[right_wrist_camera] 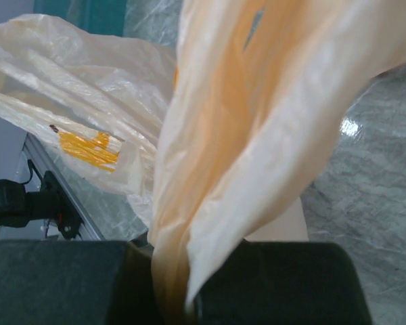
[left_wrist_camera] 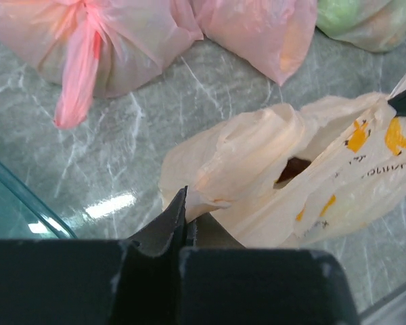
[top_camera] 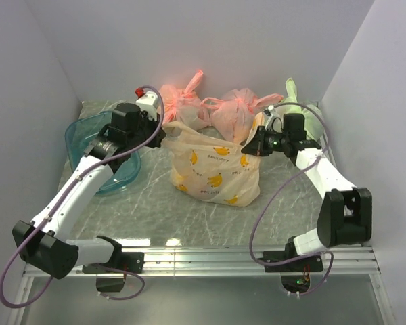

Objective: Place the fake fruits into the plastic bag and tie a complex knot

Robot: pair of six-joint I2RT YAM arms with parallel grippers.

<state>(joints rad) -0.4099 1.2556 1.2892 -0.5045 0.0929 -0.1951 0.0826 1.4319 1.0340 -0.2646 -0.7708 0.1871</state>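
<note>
Two arms: bases at the near edge, both reaching in over the grey marbled worktop (top_camera: 155, 210).
Plastic bag (top_camera: 213, 169): stands mid-worktop between the two grippers, pale peach with yellow banana prints. Its mouth gapes a little at the top.
Left gripper (top_camera: 164, 134): jaws closed on the bag's left handle. The wrist view shows the film pinched at the fingertips (left_wrist_camera: 183, 203).
Right gripper (top_camera: 252, 144): jaws closed on the right handle, which rises from them in a taut, gathered strip.
Teal bowl (top_camera: 78, 128): on the left, partly under the left arm, apart from the bag.
Pink bags (top_camera: 235, 114): two, knotted, near the far wall just behind the plastic bag.
Green bag (top_camera: 292, 101): far right corner, behind the right gripper.
</note>
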